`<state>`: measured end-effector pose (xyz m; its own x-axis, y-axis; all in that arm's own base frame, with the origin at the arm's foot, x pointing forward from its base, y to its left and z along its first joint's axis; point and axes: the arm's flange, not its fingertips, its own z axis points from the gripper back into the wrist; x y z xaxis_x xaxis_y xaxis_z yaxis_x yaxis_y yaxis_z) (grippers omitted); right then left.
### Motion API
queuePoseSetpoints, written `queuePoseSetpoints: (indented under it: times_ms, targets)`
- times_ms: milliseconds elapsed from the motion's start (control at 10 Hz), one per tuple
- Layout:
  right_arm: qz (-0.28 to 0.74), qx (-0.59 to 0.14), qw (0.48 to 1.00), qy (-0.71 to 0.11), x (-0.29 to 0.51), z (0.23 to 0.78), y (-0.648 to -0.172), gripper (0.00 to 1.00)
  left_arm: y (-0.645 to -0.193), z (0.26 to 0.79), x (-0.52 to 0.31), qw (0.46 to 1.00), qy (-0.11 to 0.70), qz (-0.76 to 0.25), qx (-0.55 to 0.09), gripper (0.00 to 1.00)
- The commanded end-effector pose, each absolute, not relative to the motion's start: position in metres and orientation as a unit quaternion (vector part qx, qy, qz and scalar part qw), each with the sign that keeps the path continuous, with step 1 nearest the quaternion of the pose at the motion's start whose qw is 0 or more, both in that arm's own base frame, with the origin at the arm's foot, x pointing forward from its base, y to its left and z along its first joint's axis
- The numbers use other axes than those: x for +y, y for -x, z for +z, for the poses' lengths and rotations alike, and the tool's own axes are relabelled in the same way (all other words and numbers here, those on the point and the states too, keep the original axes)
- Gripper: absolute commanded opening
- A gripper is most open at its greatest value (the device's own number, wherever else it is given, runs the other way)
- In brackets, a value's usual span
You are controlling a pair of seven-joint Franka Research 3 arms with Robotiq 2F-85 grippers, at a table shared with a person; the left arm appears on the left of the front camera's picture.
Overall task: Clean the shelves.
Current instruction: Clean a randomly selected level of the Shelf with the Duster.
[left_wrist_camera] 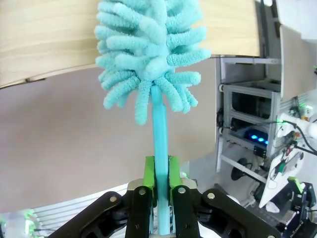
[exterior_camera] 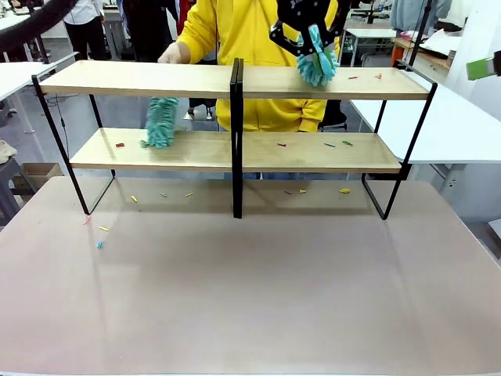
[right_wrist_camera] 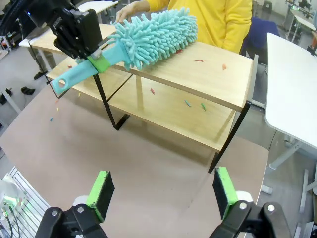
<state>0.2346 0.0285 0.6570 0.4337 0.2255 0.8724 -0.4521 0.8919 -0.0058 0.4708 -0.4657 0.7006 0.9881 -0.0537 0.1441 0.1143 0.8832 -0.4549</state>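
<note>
My left end effector (left_wrist_camera: pixel 162 174) pinches a fluffy teal duster (left_wrist_camera: pixel 148 54); right end effector (right_wrist_camera: pixel 162 181), spread, views it at eleven o'clock on light-wood shelves (right_wrist_camera: pixel 218 74).

Two dusters (exterior_camera: pixel 317 64), two shelf units (exterior_camera: pixel 141 78), one person (exterior_camera: pixel 250 31).

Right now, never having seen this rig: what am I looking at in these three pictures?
Two robot arms work at a table, with a person in yellow at the far side. The front view looks across the tabletop at the shelves. The other two pictures come from a camera on each wrist, looking along that arm's fingers. The left fingers are shut on the handle of a teal duster, whose head is over the top right board. The right fingers are open and hold nothing. A second teal duster is at the lower left board; what holds it is hidden. Small coloured scraps lie on the boards and tabletop.
</note>
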Motion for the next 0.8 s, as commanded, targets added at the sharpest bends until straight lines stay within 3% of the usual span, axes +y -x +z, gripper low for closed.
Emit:
queuePoseSetpoints:
  times_ms: [0, 400, 700]
  targets:
    - [0.202, -0.492, 0.838, -0.119, 0.027, 0.657, -0.235, 1.00, -0.482, 0.711, -0.490, 0.969, 0.237, -0.056, -0.046, 0.12]
    - [0.202, -0.492, 0.838, -0.119, 0.027, 0.657, -0.235, 1.00, -0.490, 0.712, -0.520, 0.959, 0.266, -0.090, -0.043, 0.12]
    - [0.202, -0.492, 0.838, -0.119, 0.027, 0.657, -0.235, 1.00, -0.496, 0.709, -0.517, 0.953, 0.258, -0.161, -0.008, 0.12]
